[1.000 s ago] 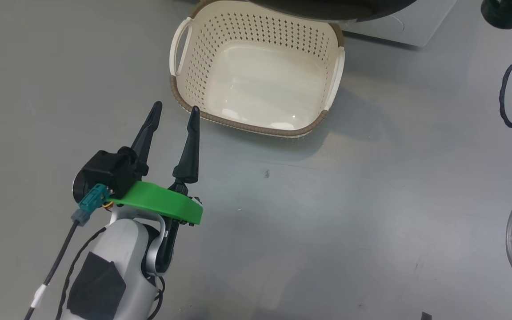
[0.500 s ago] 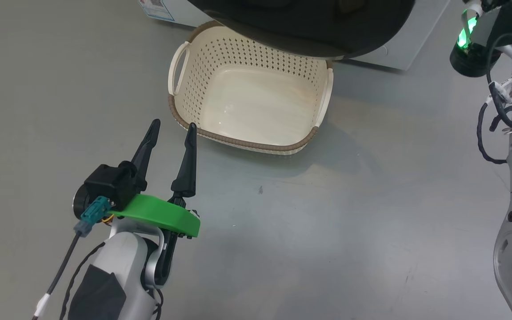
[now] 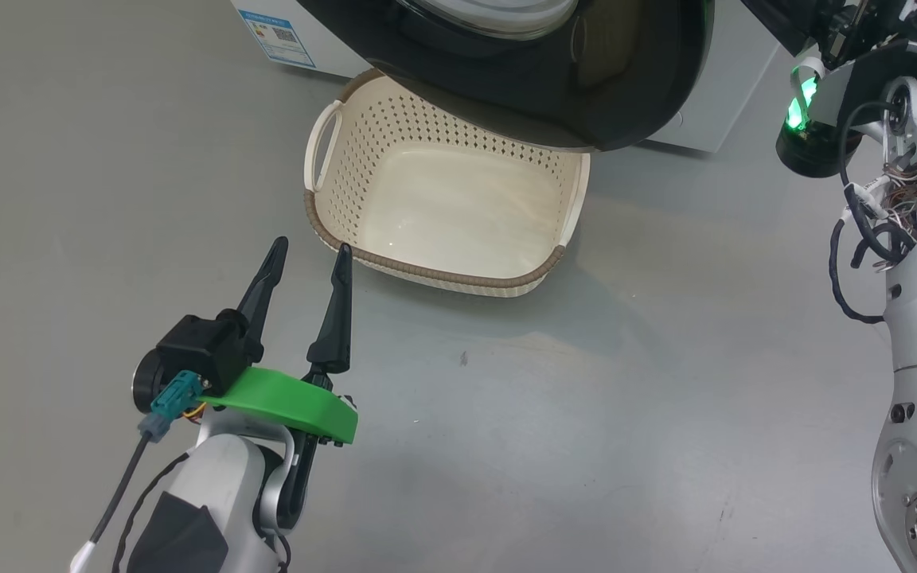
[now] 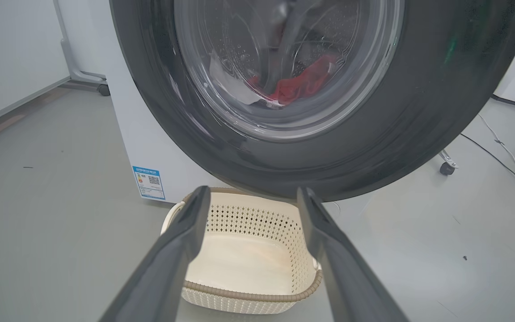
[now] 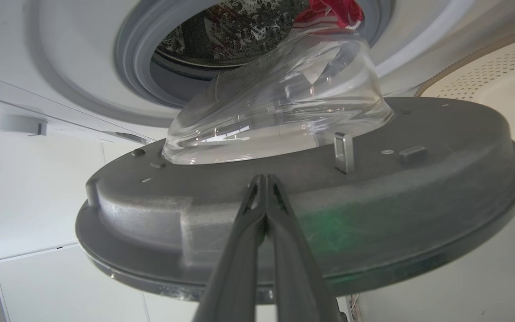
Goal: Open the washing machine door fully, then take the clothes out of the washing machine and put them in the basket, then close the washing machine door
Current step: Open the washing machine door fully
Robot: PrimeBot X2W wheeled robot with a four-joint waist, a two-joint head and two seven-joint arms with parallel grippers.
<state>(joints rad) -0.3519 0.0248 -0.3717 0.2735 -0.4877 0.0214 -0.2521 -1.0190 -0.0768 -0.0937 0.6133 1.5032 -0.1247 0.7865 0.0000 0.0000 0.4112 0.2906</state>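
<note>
The cream perforated plastic basket with its brown woven-look rim sits on the grey floor directly in front of the big white front-loading washing machine. I take that to be so that whatever comes out of the drum has only a short drop. It is empty.

The washing machine door, a large round one with a glossy black rim and a bulging clear glass bowl, stands swung partway out, and its lower edge overhangs the far end of the basket. It does not look fully open yet. The clothes, bright red garments with a white piece beside them, lie inside the drum and are visible through the glass.

The right gripper has its two long dark fingers pressed together with nothing between them. Their tips sit at the door's grey inner face, just beside the metal latch hook, apparently to push the door wider. I cannot tell whether they actually touch it.

The left gripper is held well above the floor, in front of the basket and higher than it, pointing nearly level toward the washer. Its fingers are spread wide and empty, seemingly waiting to reach in.
</note>
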